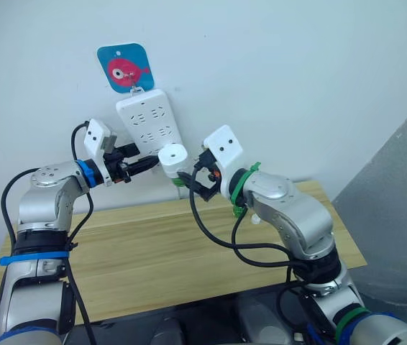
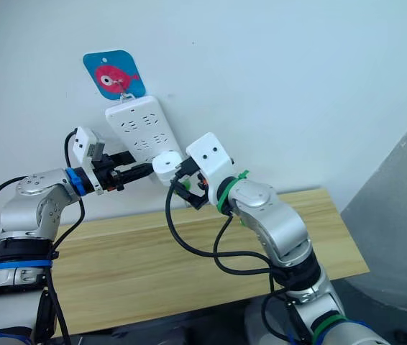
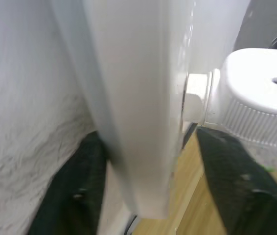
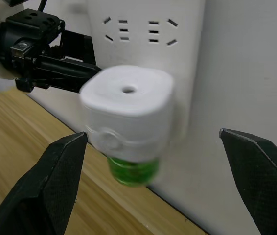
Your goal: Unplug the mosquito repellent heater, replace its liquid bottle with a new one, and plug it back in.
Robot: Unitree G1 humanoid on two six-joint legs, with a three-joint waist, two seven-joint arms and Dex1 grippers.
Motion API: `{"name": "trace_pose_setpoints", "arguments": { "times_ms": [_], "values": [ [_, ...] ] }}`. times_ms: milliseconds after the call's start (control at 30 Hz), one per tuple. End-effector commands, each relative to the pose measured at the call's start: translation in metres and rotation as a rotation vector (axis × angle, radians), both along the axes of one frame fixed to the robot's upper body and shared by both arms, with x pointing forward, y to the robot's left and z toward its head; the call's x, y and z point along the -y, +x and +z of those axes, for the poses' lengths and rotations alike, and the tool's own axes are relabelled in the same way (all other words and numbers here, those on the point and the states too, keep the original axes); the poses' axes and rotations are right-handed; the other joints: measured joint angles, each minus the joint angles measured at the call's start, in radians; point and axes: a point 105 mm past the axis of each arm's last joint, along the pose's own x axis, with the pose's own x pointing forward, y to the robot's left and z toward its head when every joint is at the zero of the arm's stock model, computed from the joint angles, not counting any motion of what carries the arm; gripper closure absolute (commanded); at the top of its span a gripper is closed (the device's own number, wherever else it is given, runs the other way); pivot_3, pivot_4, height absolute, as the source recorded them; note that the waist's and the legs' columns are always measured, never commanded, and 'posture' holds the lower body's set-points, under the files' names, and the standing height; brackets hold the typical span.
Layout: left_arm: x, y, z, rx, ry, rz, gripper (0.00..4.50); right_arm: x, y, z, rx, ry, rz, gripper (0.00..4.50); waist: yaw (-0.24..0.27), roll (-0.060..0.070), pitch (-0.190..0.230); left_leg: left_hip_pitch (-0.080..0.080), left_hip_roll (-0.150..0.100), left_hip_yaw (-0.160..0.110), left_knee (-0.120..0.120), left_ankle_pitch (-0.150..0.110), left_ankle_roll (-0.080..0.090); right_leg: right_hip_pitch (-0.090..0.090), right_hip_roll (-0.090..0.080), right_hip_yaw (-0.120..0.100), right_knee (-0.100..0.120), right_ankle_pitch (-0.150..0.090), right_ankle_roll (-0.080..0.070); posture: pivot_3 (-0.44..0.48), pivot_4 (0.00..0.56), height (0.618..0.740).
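While both arms reach up to the wall, this is how things stand, placed against the power strip (image 1: 149,123):

Right gripper (image 4: 153,161): fingers spread wide, one on each side of the heater, touching neither in the right wrist view.

Left gripper (image 1: 146,164): its two black fingers (image 3: 80,191) straddle the lower edge of the strip, one on the wall side and one on the socket side. They are apart, with the strip's body between them; whether they press on it I cannot tell.

Mosquito repellent heater (image 4: 127,111): plugged into the strip's lower part, its vent hole facing up.

Green bottle (image 4: 132,170): hangs under the heater, screwed into its base, above the wooden table.

Right wrist view adds: the sockets of the strip above the heater and the left gripper coming in from the side.

Left wrist view adds: the strip seen edge-on, with the heater's stub meeting its face.

Head views add: the strip hangs tilted on the wall from a blue fish hook (image 1: 124,68); the table (image 1: 189,251) stands below, against the wall.
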Motion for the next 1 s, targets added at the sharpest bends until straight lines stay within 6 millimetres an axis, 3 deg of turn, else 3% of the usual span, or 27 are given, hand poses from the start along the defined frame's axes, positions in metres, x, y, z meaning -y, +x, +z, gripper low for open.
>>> {"name": "trace_pose_setpoints", "arguments": {
  "times_ms": [33,67,167,300,500,600,767,933,1000],
  "values": [
    [-0.007,-0.001,0.012,0.065,0.043,0.004,0.36,0.006,-0.009,0.012,0.056,0.022,0.048,0.0,-0.002,0.0,0.0,0.0,0.0,0.0,0.0,0.0,0.0,0.0,0.0,0.0,0.0,0.0,0.0,-0.219,0.102,0.74],
    [-0.011,-0.001,0.012,0.074,0.056,0.019,0.03,0.009,-0.009,0.012,0.065,0.014,0.054,0.0,-0.002,0.0,0.0,0.0,0.0,0.0,0.0,0.0,0.0,0.0,0.0,0.0,0.0,0.0,0.0,-0.216,0.101,0.74],
    [-0.022,-0.006,0.013,0.075,0.058,0.043,0.03,0.015,-0.017,0.012,0.092,0.002,0.118,0.0,-0.002,0.0,0.0,0.0,0.0,0.0,0.0,0.0,0.0,0.0,0.0,0.0,0.0,0.0,-0.001,-0.205,0.095,0.74],
    [-0.039,-0.014,0.009,0.055,0.085,0.091,0.03,0.01,-0.044,0.014,0.162,0.008,0.327,0.0,-0.005,0.0,0.0,0.0,0.0,0.0,0.0,0.0,0.0,0.0,0.0,0.0,0.0,-0.001,-0.001,-0.184,0.092,0.74],
    [-0.05,-0.032,0.012,0.106,0.16,0.112,0.03,0.005,-0.05,0.009,0.206,-0.004,0.431,0.0,-0.001,-0.001,0.0,0.001,0.003,0.0,0.0,0.0,0.0,0.0,0.003,0.0,0.001,-0.002,0.0,-0.133,0.088,0.74],
    [-0.061,-0.05,0.015,0.131,0.222,0.106,0.0,0.001,-0.045,0.005,0.195,-0.005,0.446,0.65,0.009,-0.001,0.0,0.002,0.004,0.0,0.0,0.0,0.0,0.0,0.004,0.0,0.002,-0.002,-0.002,-0.103,0.089,0.74],
    [-0.067,-0.091,0.013,0.112,0.27,0.066,0.0,-0.011,-0.038,0.0,0.207,-0.009,0.468,2.45,0.038,-0.001,0.0,0.003,0.004,0.0,-0.002,0.0,0.0,0.0,0.004,0.0,0.003,-0.003,-0.005,-0.034,0.091,0.74],
    [-0.042,-0.123,0.009,0.093,0.213,0.037,0.0,-0.028,-0.026,-0.005,0.227,-0.004,0.444,4.35,0.082,-0.001,0.0,0.003,0.005,0.0,-0.002,0.0,0.0,0.0,0.004,-0.001,0.002,-0.004,-0.005,0.005,0.092,0.74],
    [-0.029,-0.129,0.01,0.115,0.178,0.042,0.0,-0.033,-0.021,-0.007,0.229,0.009,0.417,4.44,0.105,-0.001,0.0,0.003,0.005,0.0,-0.002,0.0,0.0,0.0,0.004,-0.001,0.002,-0.004,-0.006,0.011,0.093,0.74]
  ]
}}
